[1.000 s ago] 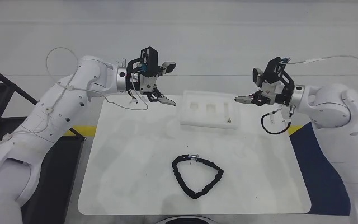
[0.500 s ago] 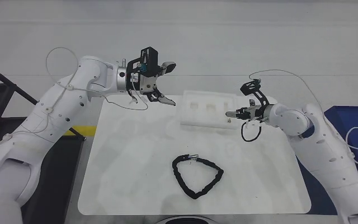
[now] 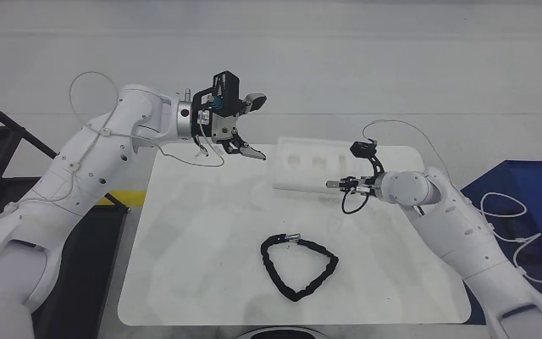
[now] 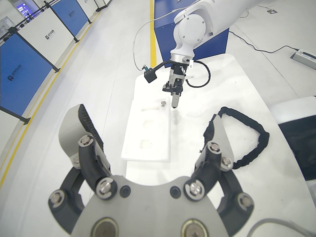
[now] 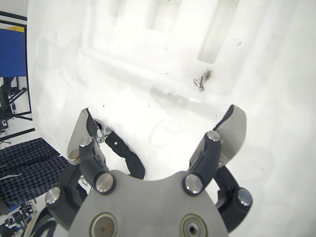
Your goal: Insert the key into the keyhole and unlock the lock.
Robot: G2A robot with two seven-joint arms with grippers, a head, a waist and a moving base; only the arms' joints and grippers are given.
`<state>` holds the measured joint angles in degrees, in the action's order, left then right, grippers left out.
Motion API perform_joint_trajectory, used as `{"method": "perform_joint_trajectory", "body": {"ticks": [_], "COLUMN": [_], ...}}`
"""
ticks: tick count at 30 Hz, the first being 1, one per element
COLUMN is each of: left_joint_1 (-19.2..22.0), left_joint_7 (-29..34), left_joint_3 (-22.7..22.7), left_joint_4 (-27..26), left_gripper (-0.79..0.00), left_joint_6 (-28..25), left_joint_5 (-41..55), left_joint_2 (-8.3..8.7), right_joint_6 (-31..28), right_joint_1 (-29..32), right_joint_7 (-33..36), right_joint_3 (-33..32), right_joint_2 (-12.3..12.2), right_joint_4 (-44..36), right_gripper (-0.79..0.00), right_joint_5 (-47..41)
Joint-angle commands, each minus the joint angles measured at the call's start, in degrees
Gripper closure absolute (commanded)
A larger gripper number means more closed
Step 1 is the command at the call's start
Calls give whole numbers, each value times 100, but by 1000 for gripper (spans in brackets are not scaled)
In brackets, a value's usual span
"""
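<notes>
Key on foam tray, beside recess

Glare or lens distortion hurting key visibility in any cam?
Right wrist view: the foam tray nearly washes out under bright light and its pocket edges are faint, yet the key stands out dark. Left wrist view: wide-angle bowing toward the edges, key tiny. Top view: even light, key too small to tell.

The right gripper, jaws spread, faces the key at one o'clock on the foam tray, with the chain lock at eight o'clock.
</notes>
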<state>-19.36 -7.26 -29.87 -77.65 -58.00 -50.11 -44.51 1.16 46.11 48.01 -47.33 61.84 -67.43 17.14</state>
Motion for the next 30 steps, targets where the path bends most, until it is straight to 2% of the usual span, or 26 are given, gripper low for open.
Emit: {"method": "perform_joint_trajectory", "body": {"ticks": [1,23,28,30], "left_joint_1": [0,0,0,0], "left_joint_7": [0,0,0,0], "left_joint_3": [0,0,0,0], "left_joint_4": [0,0,0,0], "left_gripper": [-785,-785,-785,-785], "left_joint_6": [0,0,0,0], "left_joint_5": [0,0,0,0], "left_joint_2": [0,0,0,0], "right_joint_6": [8,-44,-504,-595], "right_joint_1": [-67,-48,-258,-376], "right_joint_7": [-174,-351,310,352], "right_joint_3": [48,60,140,196], "right_joint_2": [61,93,127,158], "right_joint_4": [178,235,419,556], "right_gripper": [-785,-785,-785,-785], "right_joint_5": [-70,-57,-29,89]}}
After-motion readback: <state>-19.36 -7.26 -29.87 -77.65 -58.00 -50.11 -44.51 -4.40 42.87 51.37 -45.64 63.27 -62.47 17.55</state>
